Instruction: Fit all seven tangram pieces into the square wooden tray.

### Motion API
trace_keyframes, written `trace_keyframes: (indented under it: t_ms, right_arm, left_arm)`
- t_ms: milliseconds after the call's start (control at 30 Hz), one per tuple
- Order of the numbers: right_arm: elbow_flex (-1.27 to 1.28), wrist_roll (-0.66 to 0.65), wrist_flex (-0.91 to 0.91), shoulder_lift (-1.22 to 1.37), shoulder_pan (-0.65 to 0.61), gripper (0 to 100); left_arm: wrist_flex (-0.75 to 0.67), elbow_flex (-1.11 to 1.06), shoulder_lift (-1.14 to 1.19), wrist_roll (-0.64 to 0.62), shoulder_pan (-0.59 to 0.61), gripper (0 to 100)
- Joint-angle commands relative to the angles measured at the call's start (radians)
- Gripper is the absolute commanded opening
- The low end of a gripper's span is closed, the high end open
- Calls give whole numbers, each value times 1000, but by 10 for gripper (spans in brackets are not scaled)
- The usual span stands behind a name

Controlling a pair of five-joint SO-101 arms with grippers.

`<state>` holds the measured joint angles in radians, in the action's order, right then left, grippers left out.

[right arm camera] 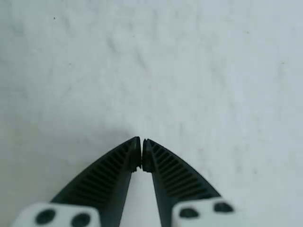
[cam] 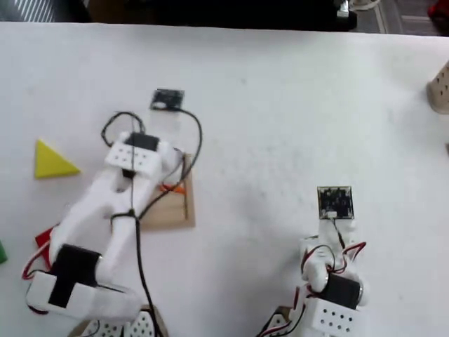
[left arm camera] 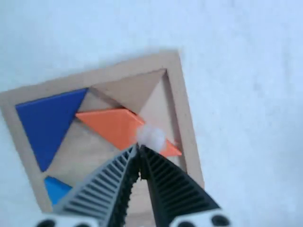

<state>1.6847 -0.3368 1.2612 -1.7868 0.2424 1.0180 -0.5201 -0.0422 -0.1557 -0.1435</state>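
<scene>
- High view: the white table is taking up nearly everything, with a dark strip of the room running beyond its far edge and a pale perforated block sitting at its right edge.
- High view: the square wooden tray is lying near the table's middle-left, partly covered by the left arm stretching over it. A yellow triangle is lying well apart to the tray's left, and a red piece is peeking out beside that arm's base. The right arm is sitting folded over bare table.
- Left wrist view: the tray's pale rim is framing a big blue triangle, an orange piece and a small light-blue piece, with bare wood showing between them. The left gripper is hovering with jaws pressed together, holding nothing, its tip over the orange piece.
- Right wrist view: the right gripper is pointing at bare table, jaws closed on nothing.
</scene>
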Motion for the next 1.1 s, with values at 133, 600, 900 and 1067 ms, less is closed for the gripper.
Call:
trace_keyframes:
  t_ms: [133,600,900,1067]
  right_arm:
    - [6,-9,5,-12,4,17]
    - [6,-9,5,-12,4,17]
    - [6,-9,5,-12,5,17]
    - [6,-9,5,-12,5,17]
  left_arm:
    - [-49,101,119,-2,85,23]
    - [-32,69,185,-97,145,23]
    - [94,48,183,-94,156,23]
    - [95,86,156,-94,156,23]
